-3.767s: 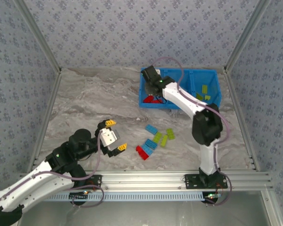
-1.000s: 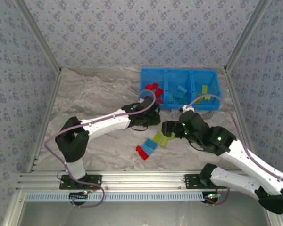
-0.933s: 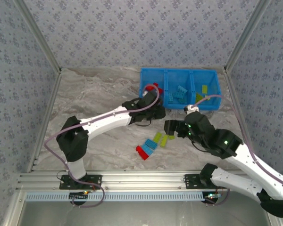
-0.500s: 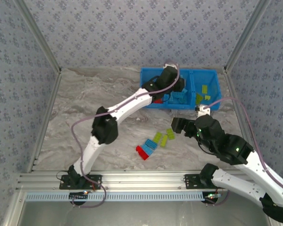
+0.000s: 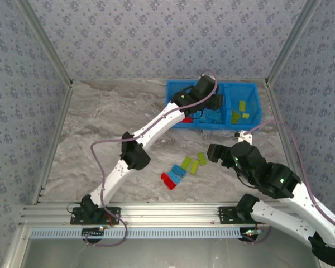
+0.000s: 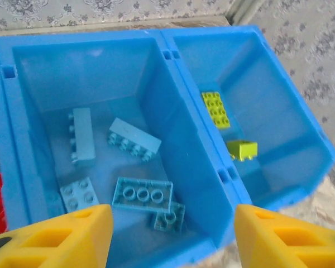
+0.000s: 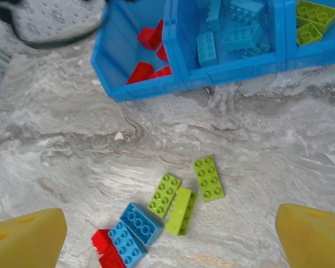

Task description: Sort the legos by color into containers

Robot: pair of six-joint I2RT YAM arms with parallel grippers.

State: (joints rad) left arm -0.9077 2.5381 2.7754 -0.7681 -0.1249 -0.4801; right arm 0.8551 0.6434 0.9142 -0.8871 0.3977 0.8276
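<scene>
left hand | over middle compartment | light blue legos lie beneath, untouched

We can read no word, number, label or brand mark on the bin, the bricks or the table.

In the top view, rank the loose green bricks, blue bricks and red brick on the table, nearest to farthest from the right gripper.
1. green bricks: just left of the right gripper.
2. blue bricks: farther left, beyond the green ones.
3. red brick: leftmost, touching the blue ones.
</scene>
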